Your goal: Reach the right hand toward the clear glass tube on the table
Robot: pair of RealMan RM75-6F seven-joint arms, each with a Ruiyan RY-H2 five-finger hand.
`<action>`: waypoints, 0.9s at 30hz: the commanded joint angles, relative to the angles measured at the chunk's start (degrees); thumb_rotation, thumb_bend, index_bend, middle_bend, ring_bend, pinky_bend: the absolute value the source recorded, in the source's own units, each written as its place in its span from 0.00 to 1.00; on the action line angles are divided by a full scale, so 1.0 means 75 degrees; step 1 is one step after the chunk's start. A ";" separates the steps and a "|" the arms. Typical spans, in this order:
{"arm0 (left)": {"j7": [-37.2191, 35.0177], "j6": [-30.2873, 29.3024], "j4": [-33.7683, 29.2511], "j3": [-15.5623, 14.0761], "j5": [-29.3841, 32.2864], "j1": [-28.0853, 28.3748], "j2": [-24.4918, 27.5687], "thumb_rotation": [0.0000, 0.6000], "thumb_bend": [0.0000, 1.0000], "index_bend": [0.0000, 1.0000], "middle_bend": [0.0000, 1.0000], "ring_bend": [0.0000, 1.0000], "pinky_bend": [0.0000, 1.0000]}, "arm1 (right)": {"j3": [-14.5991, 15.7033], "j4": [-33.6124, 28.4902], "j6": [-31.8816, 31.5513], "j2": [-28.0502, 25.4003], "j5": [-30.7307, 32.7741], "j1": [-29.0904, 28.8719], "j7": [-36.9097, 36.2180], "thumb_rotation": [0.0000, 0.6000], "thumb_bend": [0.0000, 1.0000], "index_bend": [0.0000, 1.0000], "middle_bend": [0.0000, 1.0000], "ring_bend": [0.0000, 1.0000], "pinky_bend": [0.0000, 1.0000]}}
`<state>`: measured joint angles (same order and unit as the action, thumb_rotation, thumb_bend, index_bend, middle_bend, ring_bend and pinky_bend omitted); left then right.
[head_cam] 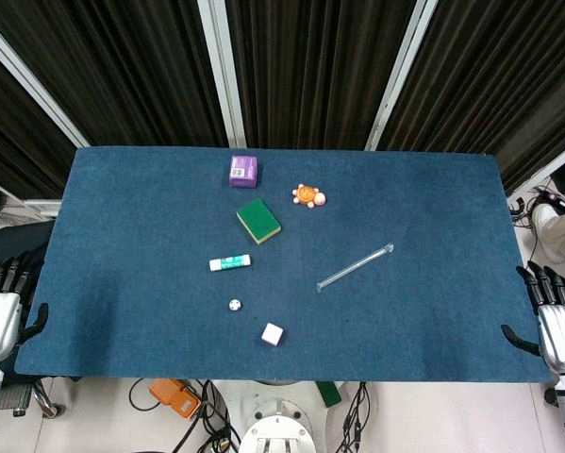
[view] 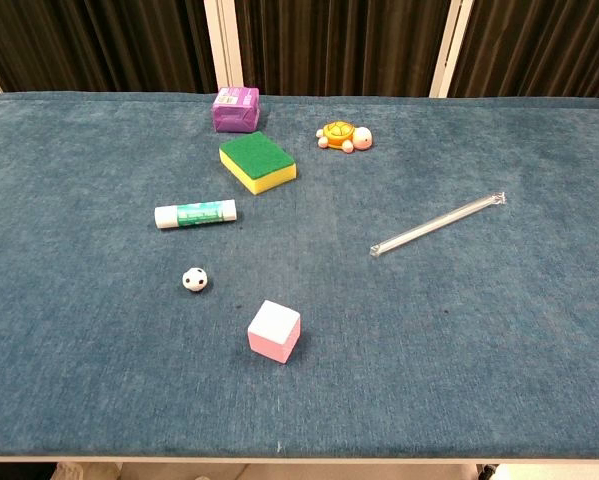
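From the head view: the clear glass tube (head_cam: 355,267) lies flat on the blue felt table (head_cam: 122,198), a thin transparent rod slanting from lower left up to upper right, right of the table's centre. The right hand (head_cam: 557,316) sits off the right edge of the table, well apart from the tube, dark fingers spread and holding nothing. The left hand (head_cam: 1,307) mirrors it off the left edge, fingers apart and equally unladen. Scattered on the cloth: a purple box (head_cam: 243,171) at the back, an orange toy turtle (head_cam: 307,195) beside it, a green-topped sponge (head_cam: 258,220), a white glue stick (head_cam: 229,262) with a green label, a tiny soccer ball (head_cam: 234,304) and a pale pink cube (head_cam: 273,333). Dark pleated curtains (head_cam: 310,66) with white uprights close the back; cables and an orange device (head_cam: 175,397) show on the floor below the near edge.

Chest view now: no hands in shot. The tube (view: 437,224) catches light along its smooth length, right of centre, alone on the fuzzy nap. The sponge (view: 257,161) shows its yellow foam side under the rough green top. The cube (view: 274,331) stands nearest, matte, the little ball (view: 194,280) near it, the glue stick (view: 195,213) further back.
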<state>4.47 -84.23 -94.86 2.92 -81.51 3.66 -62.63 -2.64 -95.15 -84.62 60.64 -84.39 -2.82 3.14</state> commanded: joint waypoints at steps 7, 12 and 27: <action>0.0022 -0.0030 0.0007 -0.0007 -0.0029 -0.0008 -0.0004 1.00 0.42 0.13 0.00 0.00 0.07 | -0.0005 0.0018 0.0096 0.0030 0.0008 -0.0037 0.0017 1.00 0.32 0.15 0.12 0.11 0.15; 0.0002 -0.0008 0.0006 0.0023 0.0028 0.0003 -0.0020 1.00 0.42 0.13 0.00 0.00 0.07 | -0.0015 0.0119 0.0168 0.0079 -0.0050 -0.0101 -0.0044 1.00 0.32 0.15 0.12 0.11 0.15; 0.0292 -0.0167 0.0127 0.0039 -0.0055 -0.0015 -0.0085 1.00 0.42 0.13 0.00 0.00 0.07 | -0.0628 0.1207 0.3342 0.0881 -0.0084 -0.2603 -0.0562 1.00 0.32 0.26 0.12 0.11 0.15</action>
<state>6.66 -85.48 -93.91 3.20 -81.91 3.54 -63.26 -5.27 -87.86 -65.73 65.59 -86.00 -16.96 -0.57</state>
